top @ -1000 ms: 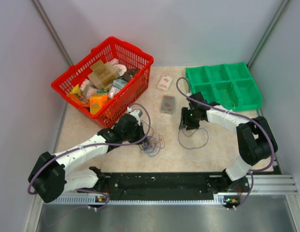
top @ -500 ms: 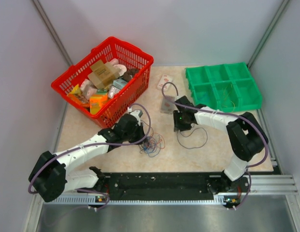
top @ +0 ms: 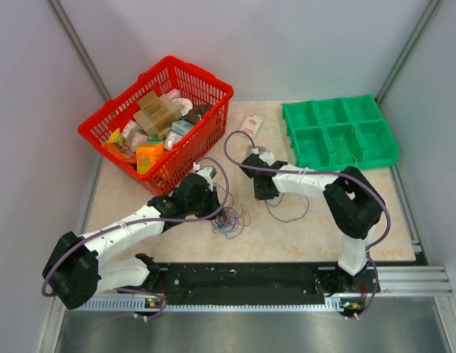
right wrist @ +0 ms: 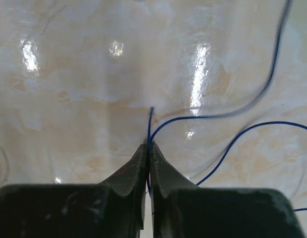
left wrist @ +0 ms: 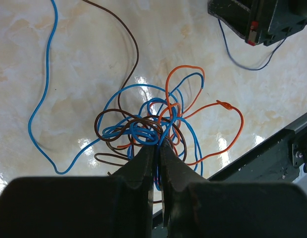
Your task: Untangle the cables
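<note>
Beige marbled table (top: pixel 316 239), red basket (top: pixel 195 147), green tray (top: pixel 344 126), tangled cables (left wrist: pixel 148 126), loose blue wire (right wrist: pixel 150 126), small packet (top: pixel 251 125)

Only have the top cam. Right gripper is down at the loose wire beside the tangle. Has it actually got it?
Observer: Yes. The right wrist view shows the right gripper with its jaws shut on the dark blue wire.
Operator: By the end or mid-span?
Observer: Near one end. Only a short stub pokes out past the tips; the rest curves away across the table.
Operator: Left?
Observer: The left gripper is shut on the near edge of the tangle, with blue strands pinched between the tips.
</note>
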### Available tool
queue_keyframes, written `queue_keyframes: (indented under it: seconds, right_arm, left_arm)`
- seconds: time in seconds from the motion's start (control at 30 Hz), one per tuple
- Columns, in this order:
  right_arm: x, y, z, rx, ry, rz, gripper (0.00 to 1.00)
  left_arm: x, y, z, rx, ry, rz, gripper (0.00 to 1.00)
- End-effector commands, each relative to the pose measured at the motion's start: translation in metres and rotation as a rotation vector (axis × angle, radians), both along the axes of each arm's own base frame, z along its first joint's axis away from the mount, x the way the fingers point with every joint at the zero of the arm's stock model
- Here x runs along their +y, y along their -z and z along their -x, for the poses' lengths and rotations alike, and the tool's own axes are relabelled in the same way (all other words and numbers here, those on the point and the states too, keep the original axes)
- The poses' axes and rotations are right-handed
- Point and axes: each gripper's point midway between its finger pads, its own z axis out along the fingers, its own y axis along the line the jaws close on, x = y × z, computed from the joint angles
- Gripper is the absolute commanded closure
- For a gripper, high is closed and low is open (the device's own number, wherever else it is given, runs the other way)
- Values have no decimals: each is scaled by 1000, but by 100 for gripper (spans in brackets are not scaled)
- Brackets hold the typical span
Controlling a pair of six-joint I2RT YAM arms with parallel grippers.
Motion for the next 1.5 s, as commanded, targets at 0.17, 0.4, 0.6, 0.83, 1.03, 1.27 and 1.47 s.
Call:
queue_keyframes:
  seconds: [0.17,0.4,0.6,0.83,1.03,1.27,1.47]
  right_arm:
    - [48,-77,-3,-119,-49,-563,100]
    - [-16,-208,-28,-300,32,-822,100]
    - [-146,-299,-87,-599,239,-687,100]
    - [-272,-347,-156,-824,429,-390,100]
    - [-315,-369,-181,-895,455,-345,100]
    - [-303,-387,-187,-860,404,-406,100]
    - [-300,-486,-166,-1068,336,-391,100]
  left_arm:
    - [0,-15,-7,-70,0,28,89]
    - [-3,-13,-7,-63,10,37,88]
    - [-8,-13,-8,-63,27,54,88]
    - [-14,-11,-5,-51,60,74,89]
    - [-19,-7,-5,-41,85,84,89]
    - [-28,-2,-6,-23,105,102,89]
    - [-29,4,-2,12,115,98,89]
